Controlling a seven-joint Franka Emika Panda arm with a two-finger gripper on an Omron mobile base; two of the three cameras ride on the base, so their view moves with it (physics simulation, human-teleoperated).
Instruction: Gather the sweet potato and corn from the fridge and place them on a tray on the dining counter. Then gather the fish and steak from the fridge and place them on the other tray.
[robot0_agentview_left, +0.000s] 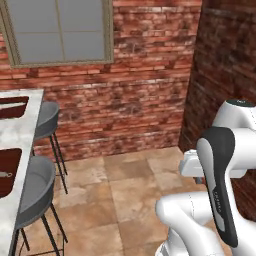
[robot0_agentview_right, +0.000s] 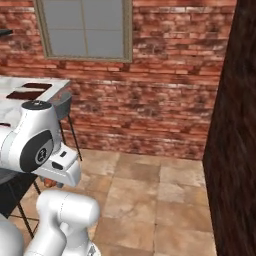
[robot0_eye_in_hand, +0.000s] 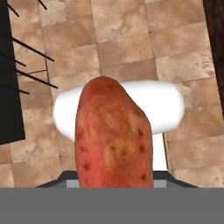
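While the white arm with dark joints (robot0_agentview_left: 220, 165) stands folded over the tan stone floor tiles (robot0_agentview_left: 130, 190), its gripper is closed narrow on the reddish-orange oval sweet potato (robot0_eye_in_hand: 113, 138). In the hand view the sweet potato stands lengthwise up from the bottom edge, brown-speckled, in front of a white rounded part of the robot and above the floor tiles; the finger tips themselves are hidden behind it.

Long white marble dining counter with grey veins (robot0_agentview_left: 22, 125): landmark, at the left edge of the left base view, well apart from the arm.
- Dark reddish-brown flat rectangular tray, far one (robot0_agentview_left: 12, 108): on the counter top, toward the brick wall end.
- Dark reddish-brown flat rectangular tray, near one (robot0_agentview_left: 9, 171): on the counter top, nearer the camera than the first; a small pale item lies on it, too small to identify.
- Two grey stools with thin black legs (robot0_agentview_left: 40, 182): just beside the counter's long edge, on the side facing the arm, one behind the other.
- Red brick wall (robot0_agentview_left: 140, 80): beyond the counter's far end.
- Grey-paned window in a tan frame (robot0_agentview_left: 60, 30): set in the brick wall, above the counter's far end.
- Dark brick wall (robot0_agentview_left: 225, 55): across the floor from the counter, behind the arm.
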